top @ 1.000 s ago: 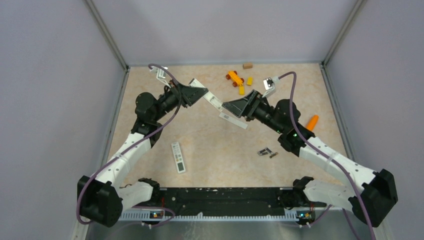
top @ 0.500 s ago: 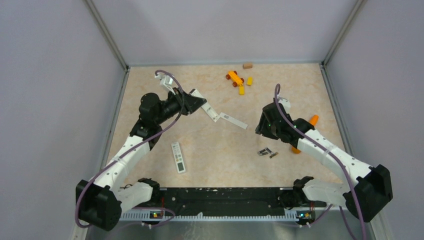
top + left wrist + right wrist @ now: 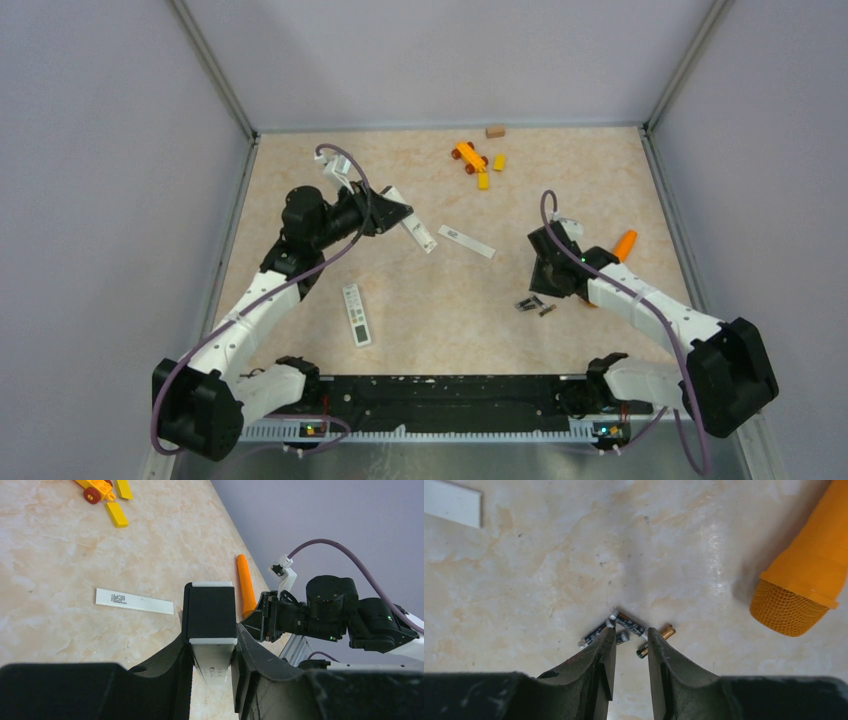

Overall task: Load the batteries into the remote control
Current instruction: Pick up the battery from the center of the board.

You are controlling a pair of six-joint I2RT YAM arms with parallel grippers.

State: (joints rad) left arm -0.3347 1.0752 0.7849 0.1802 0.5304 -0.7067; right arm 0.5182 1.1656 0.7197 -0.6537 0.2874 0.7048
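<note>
My left gripper [image 3: 398, 215] [image 3: 212, 644] is shut on the remote control [image 3: 419, 232] [image 3: 210, 615], a slim white bar whose dark end faces the wrist camera; it is held above the table. Its thin white back cover [image 3: 466, 241] [image 3: 134, 601] lies flat just right of it. The batteries [image 3: 535, 304] [image 3: 629, 622] lie in a small cluster on the table at the right. My right gripper [image 3: 541, 287] [image 3: 630, 631] hangs directly over them, its jaws a narrow gap apart with nothing between.
A second white remote with buttons [image 3: 356, 314] lies near the front left. An orange carrot-like toy [image 3: 624, 244] [image 3: 804, 575] sits right of the batteries. Yellow and orange bricks [image 3: 472, 160] and a brown block [image 3: 494, 130] lie at the back. Walls enclose the table.
The right arm drew back from the middle to the batteries and its jaws narrowed. The back cover stayed in place on the table. The left gripper lowered the remote.
</note>
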